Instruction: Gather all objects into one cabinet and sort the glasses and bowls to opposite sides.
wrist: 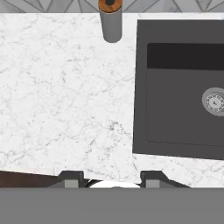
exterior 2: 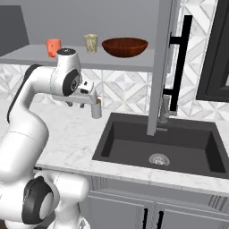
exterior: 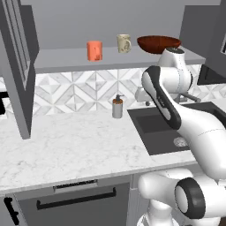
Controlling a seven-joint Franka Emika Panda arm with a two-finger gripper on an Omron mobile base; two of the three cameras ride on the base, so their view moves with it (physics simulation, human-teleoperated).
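On the open cabinet's pale-grey shelf [exterior: 62,60] [exterior 2: 27,54] stand an orange tumbler [exterior: 94,50] [exterior 2: 53,47], a cream handled mug [exterior: 124,43] [exterior 2: 91,43] and a wide red-brown bowl [exterior: 158,44] [exterior 2: 125,47], in that order from left to right. My gripper [wrist: 110,178] hangs below shelf height over the marble counter and points down at it, left of the sink. Its fingertips [wrist: 70,177] stand apart with nothing between them. My hand [exterior 2: 82,96] is well below and in front of the shelf things.
A brown-capped soap bottle [exterior: 117,107] [exterior 2: 96,108] [wrist: 110,19] stands at the backsplash just beyond my hand. The dark sink [exterior: 167,128] [exterior 2: 156,143] [wrist: 183,87] lies to the right. Open cabinet doors [exterior: 17,66] [exterior 2: 163,67] flank the shelf.
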